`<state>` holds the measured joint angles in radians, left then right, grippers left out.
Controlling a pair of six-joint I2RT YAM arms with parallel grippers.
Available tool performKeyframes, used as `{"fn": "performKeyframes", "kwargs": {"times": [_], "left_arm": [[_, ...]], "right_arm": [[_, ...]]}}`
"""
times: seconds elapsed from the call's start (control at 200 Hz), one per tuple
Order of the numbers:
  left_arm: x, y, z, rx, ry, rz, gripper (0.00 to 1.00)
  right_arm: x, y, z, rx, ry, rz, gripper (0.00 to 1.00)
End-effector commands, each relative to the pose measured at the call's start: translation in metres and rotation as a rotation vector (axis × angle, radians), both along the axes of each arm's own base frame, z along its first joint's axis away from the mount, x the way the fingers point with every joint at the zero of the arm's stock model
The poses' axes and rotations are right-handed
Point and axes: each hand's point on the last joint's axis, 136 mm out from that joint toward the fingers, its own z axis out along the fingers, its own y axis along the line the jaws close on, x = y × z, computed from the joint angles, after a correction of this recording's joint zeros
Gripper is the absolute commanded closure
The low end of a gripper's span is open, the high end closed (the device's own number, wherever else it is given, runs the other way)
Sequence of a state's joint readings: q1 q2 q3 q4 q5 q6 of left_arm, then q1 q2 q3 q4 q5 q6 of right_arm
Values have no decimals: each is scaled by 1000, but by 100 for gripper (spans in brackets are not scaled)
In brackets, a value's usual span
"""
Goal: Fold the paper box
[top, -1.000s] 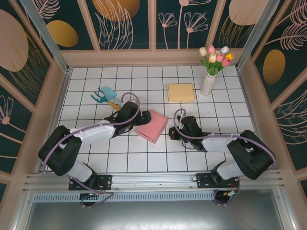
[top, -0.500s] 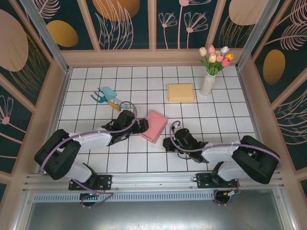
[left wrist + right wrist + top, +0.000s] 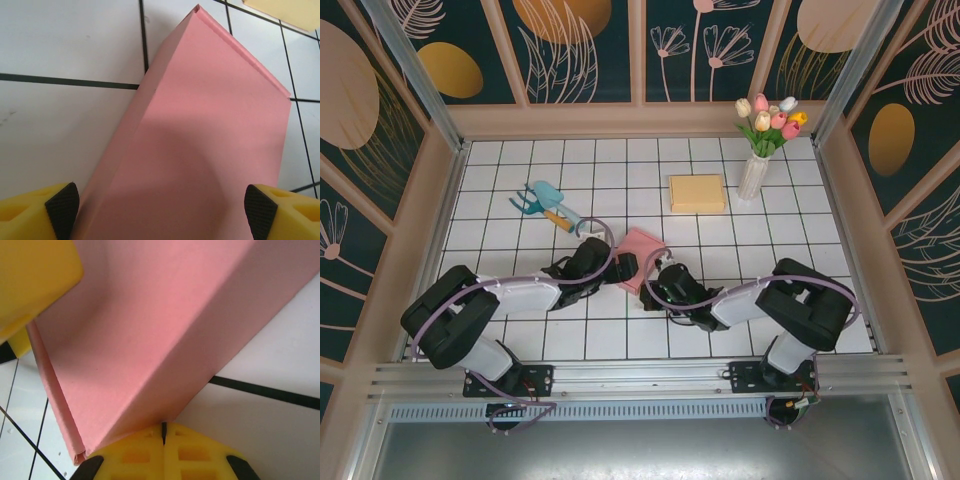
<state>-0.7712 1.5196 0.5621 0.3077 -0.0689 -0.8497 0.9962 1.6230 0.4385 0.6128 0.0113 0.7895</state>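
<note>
White gridded surface, floral walls round it. Box [image 3: 642,250], pink, sits mid-surface betw. the two arms. It looks closed up already, and one end may be tipped, though I can't be sure.

Left gripper [image 3: 623,266] comes at it from the left. In left wrist view the jaws are spread wide astride the box's near end, a pad [image 3: 62,207] by each side. That's prob. to steady it or square the walls; can't tell if they actually pinch.

Right gripper [image 3: 658,283] lies low at the box's near-right side. In right wrist view its jaws are closed on nothing, tips together, nose against the box's bottom edge where it meets the surface. Likely a stop or pusher, so the box can't slide while the left one works.

My guess is the fold is near done, w/ seams being pressed home. Risk: a hard shove could dent the thin wall.

Yellow box [image 3: 697,193] lies well apart beyond. Vase [image 3: 754,178] w/ tulips stands at back right and a trowel [image 3: 542,200] at back left, both out of the way.
</note>
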Motion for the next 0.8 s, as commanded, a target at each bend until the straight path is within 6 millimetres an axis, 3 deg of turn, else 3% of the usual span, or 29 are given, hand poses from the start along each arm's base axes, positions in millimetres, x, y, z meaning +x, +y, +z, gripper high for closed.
{"fn": "performKeyframes", "kwargs": {"times": [0.0, 0.09, 0.185, 0.295, 0.36, 0.435, 0.485, 0.515, 0.656, 0.796], "left_arm": [[-9, -27, 9, -137, 34, -20, 13], [7, -14, 17, -57, 4, 70, 12], [26, 15, 31, 51, -42, 191, 10], [37, 61, 51, 149, -89, 365, 8], [35, 87, 57, 206, -110, 462, 7], [26, 99, 54, 225, -90, 497, 7], [18, 101, 49, 205, -56, 505, 9], [12, 101, 43, 182, -29, 506, 9], [-15, 82, 22, -9, 96, 483, 10], [-33, 55, 23, -176, 139, 438, 10]], "right_arm": [[15, 32, 45, 184, -102, -38, 100], [14, 28, 47, 173, -134, -78, 100], [11, 8, 42, 110, -162, -129, 98], [14, -31, 43, -7, -233, -210, 81], [17, -50, 53, -83, -300, -230, 63], [24, -66, 72, -173, -384, -242, 40], [31, -69, 84, -230, -430, -212, 25], [36, -68, 89, -259, -450, -173, 22], [71, -63, 88, -300, -383, 4, 21], [105, -49, 85, -306, -383, 112, 24]]}}
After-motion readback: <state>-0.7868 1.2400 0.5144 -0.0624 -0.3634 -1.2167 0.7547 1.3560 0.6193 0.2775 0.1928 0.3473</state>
